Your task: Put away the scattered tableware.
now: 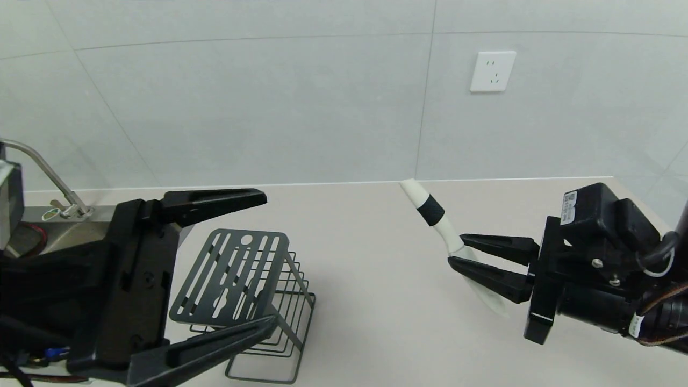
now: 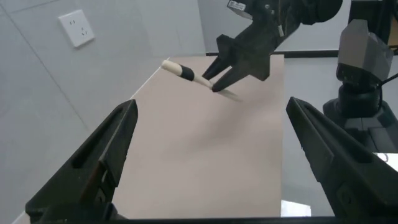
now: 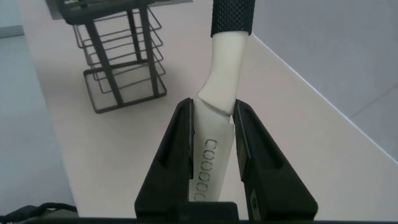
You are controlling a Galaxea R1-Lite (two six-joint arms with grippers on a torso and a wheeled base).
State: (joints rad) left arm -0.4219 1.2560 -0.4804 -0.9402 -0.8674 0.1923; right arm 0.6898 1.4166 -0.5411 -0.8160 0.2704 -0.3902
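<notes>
Tableware in play is one white utensil [image 1: 432,212] with a black band round its handle and a perforated pale blade. It sits in the air over the right side of the beige tabletop [image 1: 376,301], handle angled toward the far wall. The right gripper [image 1: 457,248] is clenched on its blade. The left gripper [image 1: 269,258], spread wide and holding nothing, hangs at near left over a dark grey metal wire rack [image 1: 215,279], well apart from the utensil.

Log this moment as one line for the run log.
right gripper: shut on white utensil, held above counter | left gripper: open, near wire rack | white utensil not yet in wire rack
</notes>
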